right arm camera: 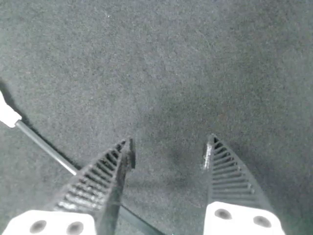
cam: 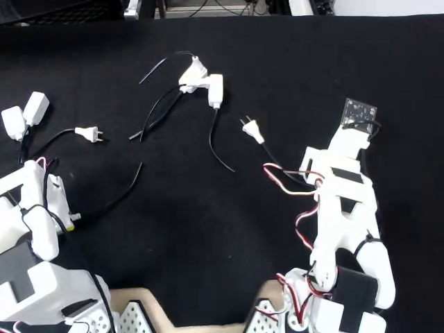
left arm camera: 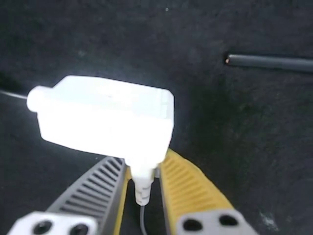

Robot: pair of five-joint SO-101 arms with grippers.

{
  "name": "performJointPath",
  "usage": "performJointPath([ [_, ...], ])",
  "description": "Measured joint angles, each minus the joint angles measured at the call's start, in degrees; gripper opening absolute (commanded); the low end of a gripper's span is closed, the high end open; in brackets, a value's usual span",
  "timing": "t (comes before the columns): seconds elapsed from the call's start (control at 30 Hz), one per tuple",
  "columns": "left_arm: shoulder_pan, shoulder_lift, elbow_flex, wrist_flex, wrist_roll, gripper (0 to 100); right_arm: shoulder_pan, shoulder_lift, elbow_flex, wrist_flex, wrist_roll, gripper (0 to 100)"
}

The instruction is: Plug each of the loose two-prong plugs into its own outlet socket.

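In the left wrist view a white outlet socket [left arm camera: 102,120] lies on the black mat, and my left gripper [left arm camera: 143,166] is shut on its cable neck. From above, two white sockets [cam: 14,121] [cam: 36,107] lie at the far left, just beyond the left arm [cam: 35,208]. One loose two-prong plug [cam: 88,133] lies right of them. A second plug [cam: 253,130] lies mid-table, left of the right arm [cam: 343,187]. My right gripper [right arm camera: 168,149] hangs open over bare mat, with that plug's cable [right arm camera: 44,147] beside one finger.
At the back centre a third white socket [cam: 216,89] lies touching a white plug [cam: 193,71], with black cables trailing toward the front. A loose black cable end [left arm camera: 269,61] lies near the held socket. The black mat [cam: 312,62] covers the table; the arm bases stand at the front edge.
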Motion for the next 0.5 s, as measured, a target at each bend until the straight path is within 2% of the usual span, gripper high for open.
performJointPath([
  [0.37,0.09,0.26,0.0,-0.97,0.0,3,0.0,0.0,0.0,0.0,0.0,23.4],
  [0.5,0.18,0.35,-3.16,4.48,0.0,3,0.0,0.0,0.0,0.0,0.0,23.4],
])
